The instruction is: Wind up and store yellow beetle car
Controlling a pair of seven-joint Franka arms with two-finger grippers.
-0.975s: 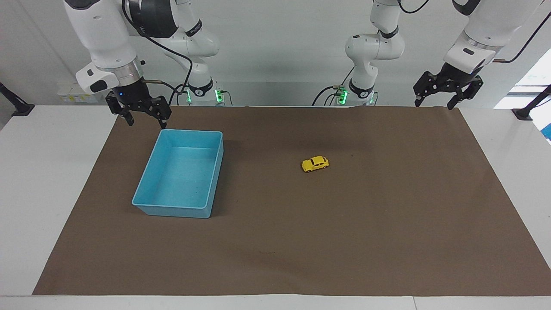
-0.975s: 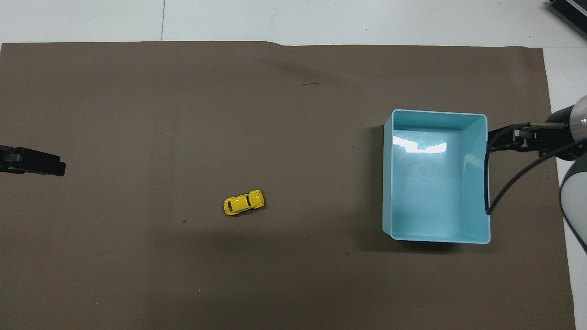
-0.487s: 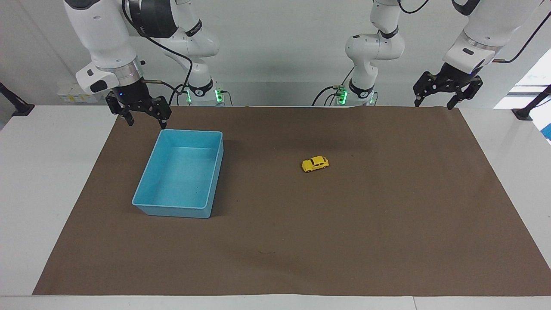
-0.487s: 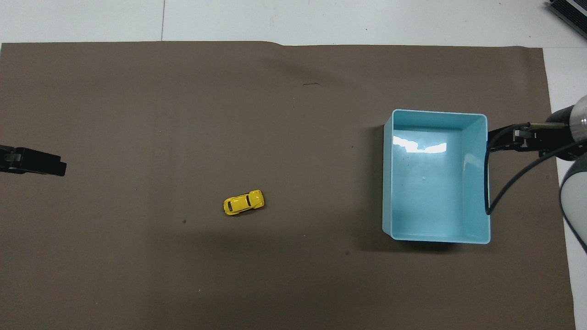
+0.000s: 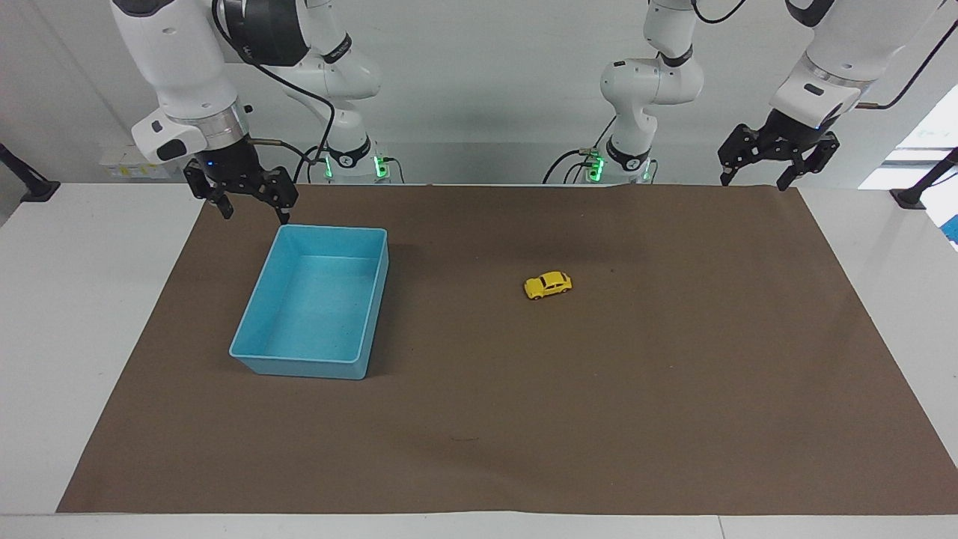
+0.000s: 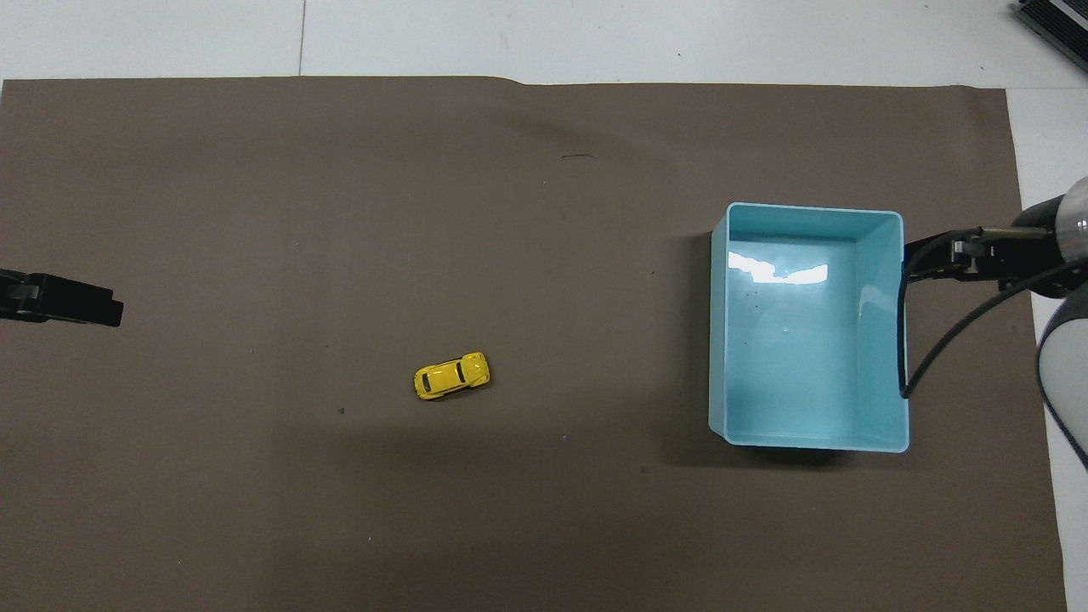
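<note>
The yellow beetle car (image 5: 548, 285) stands on its wheels on the brown mat near the middle of the table; it also shows in the overhead view (image 6: 451, 376). The empty blue bin (image 5: 258, 314) sits toward the right arm's end, also seen from overhead (image 6: 721, 340). My right gripper (image 5: 254, 215) hangs open and empty high above the mat beside the bin's corner nearest the robots. My left gripper (image 5: 753, 183) hangs open and empty over the mat's corner at the left arm's end, well apart from the car.
The brown mat (image 5: 599, 419) covers most of the white table (image 5: 75, 337). A black cable (image 6: 926, 357) from the right arm hangs over the bin's wall. The arm bases stand at the table's edge nearest the robots.
My left gripper has not moved. The car, the bin and the right gripper have not moved.
</note>
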